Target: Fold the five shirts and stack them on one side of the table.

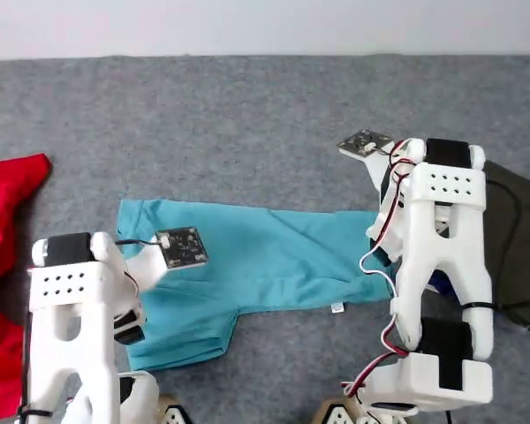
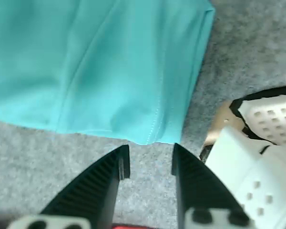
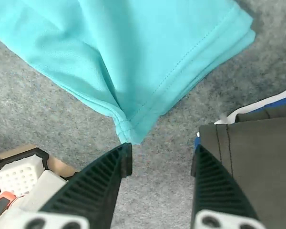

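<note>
Your left claw (image 2: 150, 160) stands open and empty, its two black fingers spread just short of a stitched edge of the teal shirt (image 2: 109, 62). That edge lies straight ahead of the tips on the grey table (image 2: 257, 52). Your right claw (image 3: 162, 160) is open too, with nothing in it. A bunched corner of the same shirt sits right at the tip of one of its fingers, almost in the gap between the two. Just beside that claw lies a dark shirt (image 3: 257, 162), close enough that you should keep it out of the bite. Seen from above, the teal shirt lies flat with its long axis running side to side across the table, from one arm to the other, so each claw faces its own end of the cloth. The right one looks the nearer to a grip, since the corner already meets its finger, while the left needs a short push forward to take the edge between its fingers. Farther off, a red shirt (image 1: 4, 265) lies at the table's left side, well apart from the teal one and not yet folded.
</note>
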Available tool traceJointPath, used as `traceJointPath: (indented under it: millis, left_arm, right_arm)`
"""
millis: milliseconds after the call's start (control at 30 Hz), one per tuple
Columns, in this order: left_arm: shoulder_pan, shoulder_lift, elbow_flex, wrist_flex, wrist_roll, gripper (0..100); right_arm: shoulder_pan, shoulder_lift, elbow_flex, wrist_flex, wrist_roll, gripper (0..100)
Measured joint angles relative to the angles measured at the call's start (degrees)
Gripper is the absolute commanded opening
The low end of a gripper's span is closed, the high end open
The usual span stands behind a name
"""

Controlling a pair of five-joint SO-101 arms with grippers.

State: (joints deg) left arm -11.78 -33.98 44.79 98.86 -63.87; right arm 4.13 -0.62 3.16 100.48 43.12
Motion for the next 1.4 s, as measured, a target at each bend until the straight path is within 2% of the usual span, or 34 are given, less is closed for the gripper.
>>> traceJointPath:
  millis: [200,300,400,600,667,767,1000,1200,1400]
  left_arm:
    - [-0.3,0.0,-0.5,0.0,0.0,16]
    - [-0.3,-0.1,-3.1,-0.1,0.4,11]
    - [-0.3,-0.1,-4.9,-4.2,5.5,2]
    - [1.2,0.9,-3.5,-21.1,20.3,1]
    - [3.1,3.1,-1.8,-23.1,23.8,1]
    - [5.3,8.2,0.3,-24.0,24.6,1]
    - [5.8,22.5,1.1,-28.7,24.9,1]
    - [3.9,31.6,0.2,-29.6,20.0,1]
    - [1.2,32.4,-0.2,-28.7,18.7,1]
  right_arm:
    - [0.0,0.0,0.0,0.0,0.0,21.0]
    - [-0.5,0.0,-0.3,0.0,0.0,20.8]
    - [-1.9,0.0,-1.2,-0.9,-0.7,19.7]
    - [-7.6,0.8,-1.2,-10.1,-9.1,0.7]
    - [-9.6,3.3,-1.2,-14.0,-11.0,1.7]
    - [-10.4,9.4,-1.2,-19.7,-12.2,0.9]
    - [-9.8,25.8,-4.3,-27.8,-12.4,0.9]
    - [-6.8,36.3,-17.2,-25.1,-12.4,0.9]
    - [-4.9,42.0,-29.3,-17.1,-12.4,0.9]
